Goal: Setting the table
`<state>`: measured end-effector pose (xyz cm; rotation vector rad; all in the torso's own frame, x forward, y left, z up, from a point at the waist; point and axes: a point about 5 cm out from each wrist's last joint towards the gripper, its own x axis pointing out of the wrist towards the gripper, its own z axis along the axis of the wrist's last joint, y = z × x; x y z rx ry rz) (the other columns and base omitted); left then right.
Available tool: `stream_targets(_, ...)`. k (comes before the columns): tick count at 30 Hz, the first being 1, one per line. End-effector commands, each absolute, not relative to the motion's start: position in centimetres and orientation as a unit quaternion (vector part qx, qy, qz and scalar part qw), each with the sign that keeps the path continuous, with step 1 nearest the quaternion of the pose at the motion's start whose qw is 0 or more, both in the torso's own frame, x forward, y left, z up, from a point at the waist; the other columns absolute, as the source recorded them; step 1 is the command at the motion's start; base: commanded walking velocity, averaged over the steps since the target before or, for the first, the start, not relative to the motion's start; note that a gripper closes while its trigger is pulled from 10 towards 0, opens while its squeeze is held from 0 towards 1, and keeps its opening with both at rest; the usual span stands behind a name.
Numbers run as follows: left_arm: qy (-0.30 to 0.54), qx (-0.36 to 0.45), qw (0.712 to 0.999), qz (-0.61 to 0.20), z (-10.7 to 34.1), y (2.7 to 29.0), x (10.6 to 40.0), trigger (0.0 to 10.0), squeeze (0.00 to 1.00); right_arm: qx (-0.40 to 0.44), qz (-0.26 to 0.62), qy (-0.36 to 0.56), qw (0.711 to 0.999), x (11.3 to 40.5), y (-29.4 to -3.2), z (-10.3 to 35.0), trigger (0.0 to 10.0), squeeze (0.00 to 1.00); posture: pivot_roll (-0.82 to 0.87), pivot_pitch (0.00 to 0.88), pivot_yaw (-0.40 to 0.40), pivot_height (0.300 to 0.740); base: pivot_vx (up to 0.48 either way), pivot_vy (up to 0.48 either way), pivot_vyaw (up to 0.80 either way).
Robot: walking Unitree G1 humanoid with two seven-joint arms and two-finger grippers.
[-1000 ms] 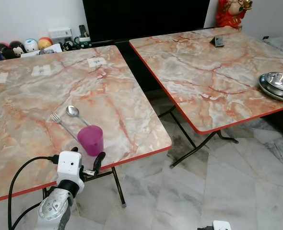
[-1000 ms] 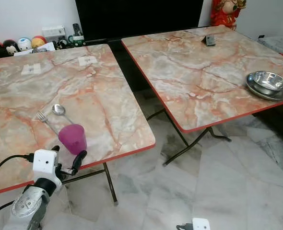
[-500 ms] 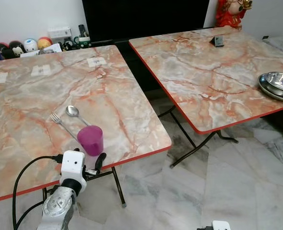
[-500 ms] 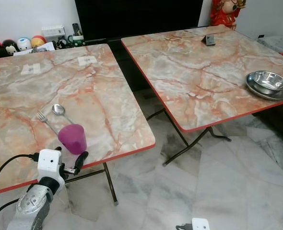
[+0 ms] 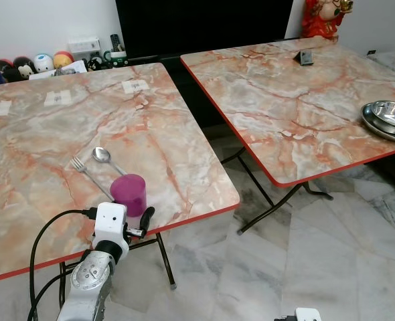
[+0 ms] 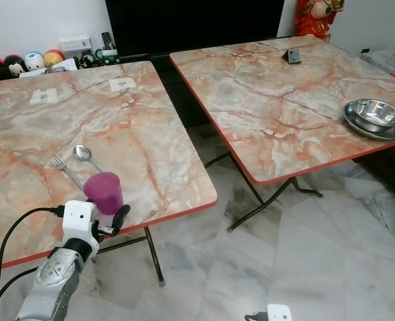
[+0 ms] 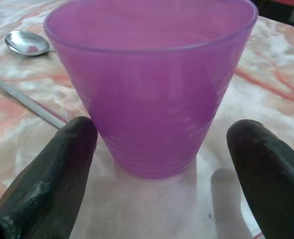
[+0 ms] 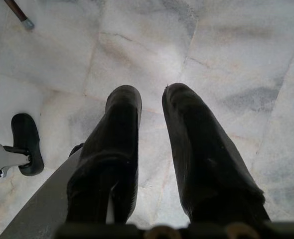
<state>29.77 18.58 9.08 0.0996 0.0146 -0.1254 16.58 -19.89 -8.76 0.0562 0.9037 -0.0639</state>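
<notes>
The left arm [image 5: 90, 287] reaches up and forward from below the near table edge, wrist camera on top, cable looping off to its left. Its left gripper [image 7: 157, 149] is spread wide at the cup [image 5: 129, 194], one finger [image 7: 47, 184] on each side of the base. The fingers are close to the cup's wall, but whether they touch it cannot be told; nothing is gripped. The purple cup stands upright on the left table [image 5: 184, 144], near its front edge. Just beyond the cup, farther from the gripper, lie a fork [image 5: 84, 170] and a spoon [image 5: 104, 157] side by side. Far to the right, on the other table [image 5: 284, 107], sit stacked steel bowls [image 5: 389, 118]. The right gripper [image 8: 149, 164] hangs over the marble floor [image 8: 236, 59], fingers nearly together, a narrow gap between them, holding nothing.
</notes>
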Motion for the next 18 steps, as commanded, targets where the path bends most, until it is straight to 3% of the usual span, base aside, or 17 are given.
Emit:
stream_targets(1,0.008,0.056,0.997,-0.06,8.92,18.47,29.98,10.0,0.0,0.028,-0.033,0.447,0.893,16.05,-19.94,-9.01,10.0,0.0,0.06,0.097,-0.018,0.74,0.0,0.0,0.0)
stream_targets(18,0.0,0.049,0.998,-0.028,9.06,18.3,30.9,10.0,0.0,0.027,-0.032,0.447,0.894,16.09,-19.9,-9.0,10.0,0.0,0.05,0.098,-0.018,0.74,0.0,0.0,0.0)
